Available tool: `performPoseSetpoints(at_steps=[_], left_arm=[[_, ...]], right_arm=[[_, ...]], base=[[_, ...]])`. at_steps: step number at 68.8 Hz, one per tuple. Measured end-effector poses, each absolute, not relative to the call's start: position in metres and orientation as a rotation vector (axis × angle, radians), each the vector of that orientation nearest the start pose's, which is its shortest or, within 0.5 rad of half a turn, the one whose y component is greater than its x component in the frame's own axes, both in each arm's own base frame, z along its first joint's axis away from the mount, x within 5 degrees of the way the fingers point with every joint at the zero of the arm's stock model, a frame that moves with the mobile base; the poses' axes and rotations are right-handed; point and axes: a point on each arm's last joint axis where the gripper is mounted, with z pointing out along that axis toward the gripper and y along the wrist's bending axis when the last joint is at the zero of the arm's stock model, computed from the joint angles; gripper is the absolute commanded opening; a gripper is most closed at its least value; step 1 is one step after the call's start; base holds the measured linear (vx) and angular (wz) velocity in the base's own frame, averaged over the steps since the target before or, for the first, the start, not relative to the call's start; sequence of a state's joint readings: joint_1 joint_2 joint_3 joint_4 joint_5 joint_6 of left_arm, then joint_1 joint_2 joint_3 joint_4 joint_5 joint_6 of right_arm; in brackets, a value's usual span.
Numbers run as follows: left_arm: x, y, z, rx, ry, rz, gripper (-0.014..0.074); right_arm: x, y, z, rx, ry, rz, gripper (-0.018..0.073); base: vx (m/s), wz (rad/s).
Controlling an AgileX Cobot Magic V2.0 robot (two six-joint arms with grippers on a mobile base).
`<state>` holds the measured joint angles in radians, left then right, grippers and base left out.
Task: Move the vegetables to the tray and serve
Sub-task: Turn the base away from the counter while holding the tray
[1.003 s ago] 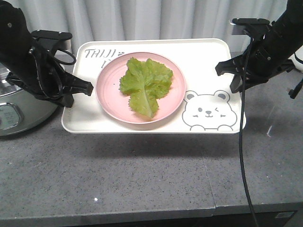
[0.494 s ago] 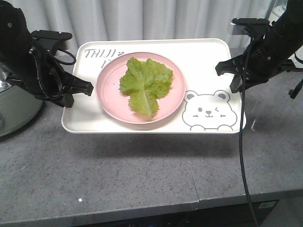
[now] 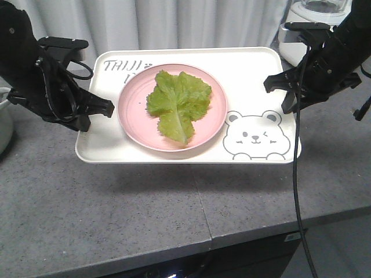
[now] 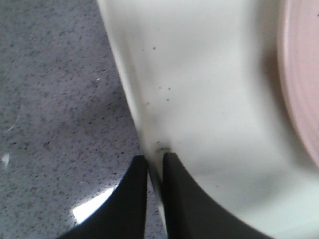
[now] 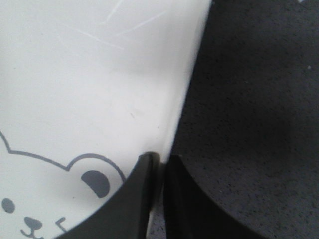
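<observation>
L jaws pinch tray (image 3: 255,63) rim; R jaws pinch opp. rim, both nearly closed.

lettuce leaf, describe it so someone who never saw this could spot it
Find the cream tray with the bear drawing over the grey counter. A round pink plate sits on it, and the lettuce leaf lies there. Nothing else is green and crinkly.

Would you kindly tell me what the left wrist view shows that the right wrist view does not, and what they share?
Only the left wrist view: the edge of the pink plate, and the left gripper shut on the tray. Only the right wrist view: the bear drawing, and the right gripper shut on its opposite rim. Both: the cream tray and speckled grey counter.
</observation>
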<state>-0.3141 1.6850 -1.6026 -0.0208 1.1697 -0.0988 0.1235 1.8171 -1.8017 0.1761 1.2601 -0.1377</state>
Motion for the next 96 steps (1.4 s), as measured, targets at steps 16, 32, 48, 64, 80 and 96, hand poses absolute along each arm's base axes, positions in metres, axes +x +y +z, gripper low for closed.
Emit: performPoseSetpoints(at_steps=[16,32,48,64,80,96], left_arm=[[0.339,-0.112,0.3387,0.289,2.73,-0.144,-0.0006],[0.339,-0.112,0.3387,0.289,2.73,-0.144,-0.0006],[0.339,-0.112,0.3387,0.289,2.73,-0.144,-0.0006],[0.339,-0.112,0.3387,0.289,2.73,-0.144,-0.0006],[0.339,-0.112,0.3387,0.289,2.73,-0.144,-0.0006],[0.339,-0.112,0.3387,0.289,2.73,-0.144,-0.0006]], right_arm=[[0.3838,0.0629,0.3443,-0.329,2.729,0.242,-0.001],[0.3838,0.0629,0.3443,-0.329,2.729,0.242,-0.001],[0.3838,0.0629,0.3443,-0.329,2.729,0.242,-0.001],[0.3838,0.0629,0.3443,-0.329,2.729,0.242,-0.001],[0.3838,0.0629,0.3443,-0.329,2.729,0.242,-0.001],[0.3838,0.0629,0.3443,-0.329,2.729,0.242,-0.001]], base=[[-0.01,-0.3],[-0.02,-0.31],[-0.02,-0.3],[-0.02,-0.28],[-0.02,-0.28],[-0.02,-0.3]])
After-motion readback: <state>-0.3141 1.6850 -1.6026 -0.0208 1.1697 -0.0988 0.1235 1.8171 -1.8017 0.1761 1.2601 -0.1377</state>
